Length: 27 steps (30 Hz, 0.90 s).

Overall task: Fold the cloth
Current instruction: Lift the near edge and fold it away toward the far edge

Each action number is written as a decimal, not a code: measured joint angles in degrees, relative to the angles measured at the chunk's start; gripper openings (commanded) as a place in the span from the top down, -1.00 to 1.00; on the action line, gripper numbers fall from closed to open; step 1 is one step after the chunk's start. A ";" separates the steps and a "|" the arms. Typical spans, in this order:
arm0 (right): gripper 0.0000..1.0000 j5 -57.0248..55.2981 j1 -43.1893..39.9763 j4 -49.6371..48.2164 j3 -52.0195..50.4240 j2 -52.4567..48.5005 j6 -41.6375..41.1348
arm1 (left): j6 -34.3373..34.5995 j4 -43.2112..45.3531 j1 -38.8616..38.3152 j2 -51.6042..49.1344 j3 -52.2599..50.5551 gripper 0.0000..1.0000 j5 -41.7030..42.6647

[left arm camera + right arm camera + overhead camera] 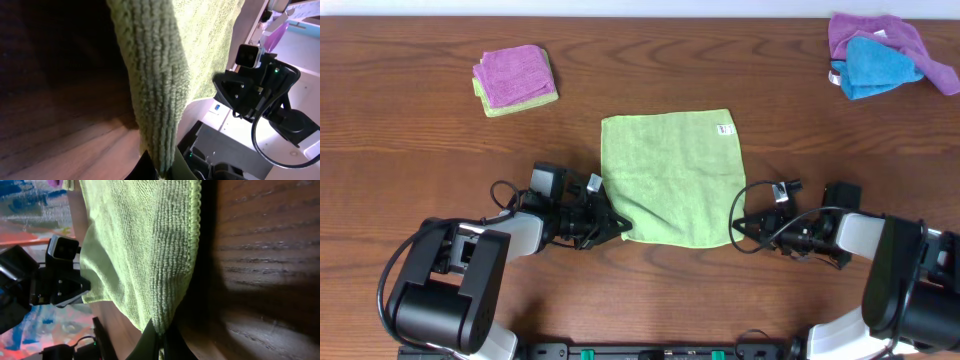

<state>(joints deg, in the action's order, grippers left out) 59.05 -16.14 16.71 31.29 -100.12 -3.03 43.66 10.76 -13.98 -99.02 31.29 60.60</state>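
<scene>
Folded purple cloth (513, 74) atop pale green cloth (490, 107); loose purple cloth (895, 28) under blue cloth (875, 68).

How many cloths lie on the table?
5: lime cloth, centre; folded purple cloth on pale green cloth, upper left; crumpled purple cloth and blue cloth, upper right. Others may be hidden.

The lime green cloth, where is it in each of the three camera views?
Overhead: cloth mid-table, between both arms.
Left wrist: top centre, running down into the left pincer at the bottom.
Right wrist: upper left to centre, narrowing into the right pincer at the bottom.
Shared landmark: the dark wood table.
</scene>
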 measured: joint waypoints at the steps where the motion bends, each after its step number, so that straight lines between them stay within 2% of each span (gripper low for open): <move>1: 0.97 0.02 0.00 0.02 0.00 0.00 -0.35 | 0.50 0.02 0.00 0.00 0.00 0.88 0.00; 10: 0.97 2.93 0.00 0.87 0.00 0.76 -1.68 | 6.05 5.92 0.11 -0.04 0.28 0.88 2.99; 18: 0.97 2.16 0.94 1.42 3.52 13.07 -6.25 | 6.36 6.32 1.68 -0.22 7.06 0.89 4.42; 21: 0.97 0.61 2.97 1.33 6.36 15.10 -7.82 | 5.14 5.29 1.77 -0.24 10.86 0.89 4.55; 27: 0.97 -3.56 7.02 1.25 11.28 15.30 -10.43 | 0.92 -3.06 3.96 -0.24 17.14 0.89 3.37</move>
<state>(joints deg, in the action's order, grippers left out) 55.48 -9.13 17.96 42.57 -84.82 -13.45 44.58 7.70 -10.02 -99.26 48.42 63.96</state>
